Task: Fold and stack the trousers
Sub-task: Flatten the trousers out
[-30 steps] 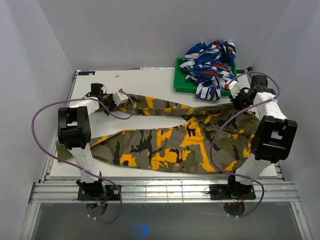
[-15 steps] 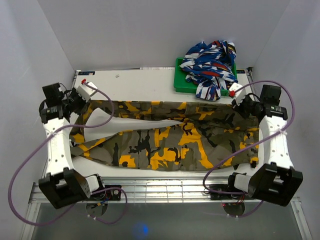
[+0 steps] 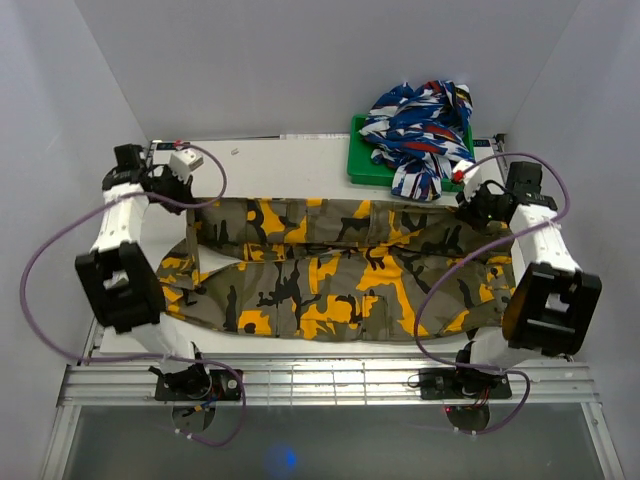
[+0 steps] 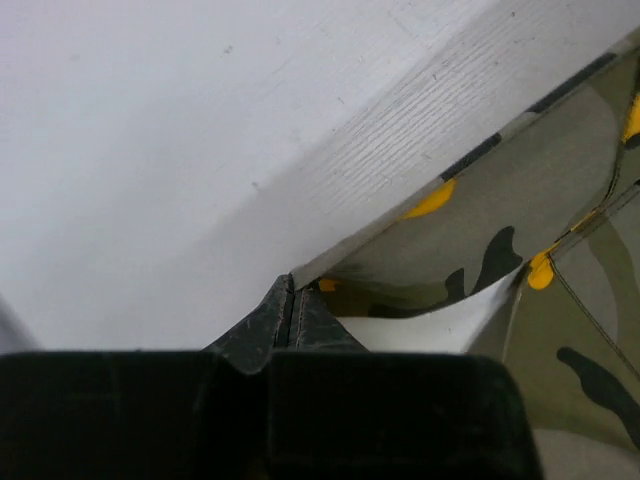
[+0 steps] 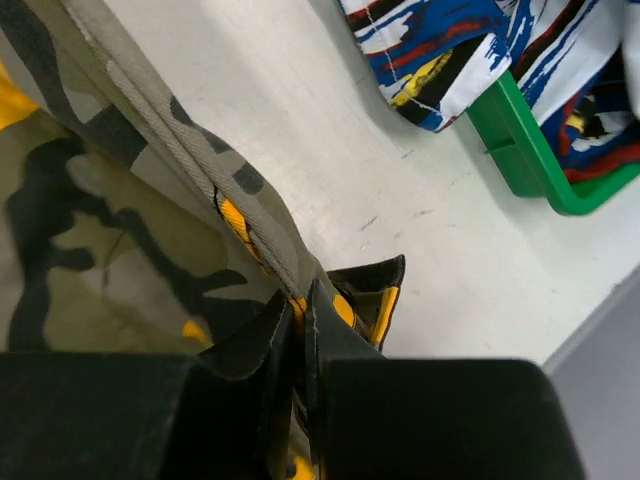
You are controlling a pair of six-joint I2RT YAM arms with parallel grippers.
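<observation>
Both jaws pinch trousers (image 3: 330, 280); long axis left-right, waist probably right.

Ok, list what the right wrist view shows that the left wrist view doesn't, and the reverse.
Only the right wrist: a corner of the green tray, with the blue, white and red cloth hanging over its rim. Only the left wrist: a pale ribbed band along the camouflage edge; what it is, I cannot tell. Both: the trousers over the white table, with that arm's fingers closed on a cloth edge, right gripper and left gripper alike.
</observation>
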